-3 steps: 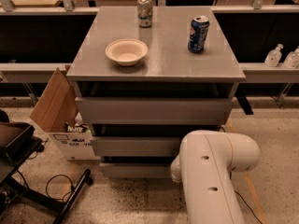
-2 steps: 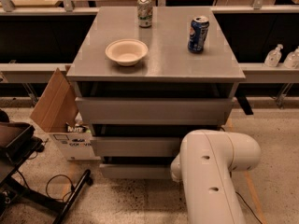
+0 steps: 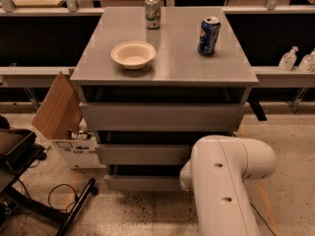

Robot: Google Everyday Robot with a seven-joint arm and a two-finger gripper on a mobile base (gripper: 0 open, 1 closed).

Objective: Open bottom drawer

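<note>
The grey cabinet point(image 3: 167, 68) has three handle-less drawer fronts. The bottom drawer point(image 3: 142, 183) is the lowest and slimmest front, just above the floor, and it stands out a little beyond the dark gap above it. My white arm point(image 3: 226, 181) rises from the lower right and covers the right ends of the middle and bottom drawers. My gripper is mostly hidden behind this arm link; only its tip shows at the link's left edge, in front of the right end of the bottom drawer.
On the cabinet top are a white bowl point(image 3: 133, 54), a green can point(image 3: 153, 12) and a blue can point(image 3: 208, 35). An open cardboard box point(image 3: 59, 107) stands at the cabinet's left. A black wheeled base point(image 3: 34, 195) is at lower left. Bottles point(image 3: 288, 59) sit on the right shelf.
</note>
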